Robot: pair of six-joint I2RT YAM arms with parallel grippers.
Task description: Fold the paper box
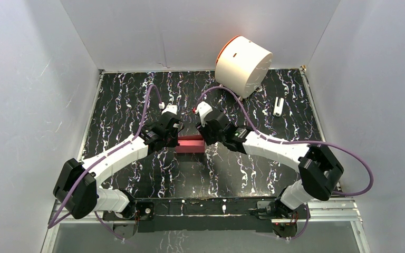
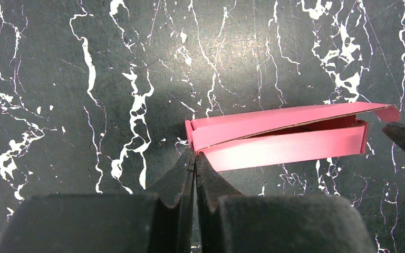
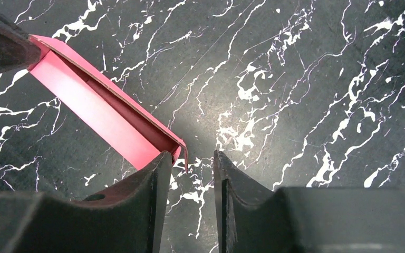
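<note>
white orange-rimmed cylinder [image 1: 242, 66]: on side, far edge | small white piece [image 1: 278, 106]: nearby

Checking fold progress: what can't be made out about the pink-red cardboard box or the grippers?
Top view: wrists cover only the ends of the pink-red cardboard box.
Left wrist view: whether the shut left gripper pinches cardboard; its tips cover the contact.
Right wrist view: whether the open right gripper touches the box corner, hidden behind its finger.

No word, label or number could be read anywhere. The paper box [image 2: 285, 150] showed only plain pink faces.
</note>
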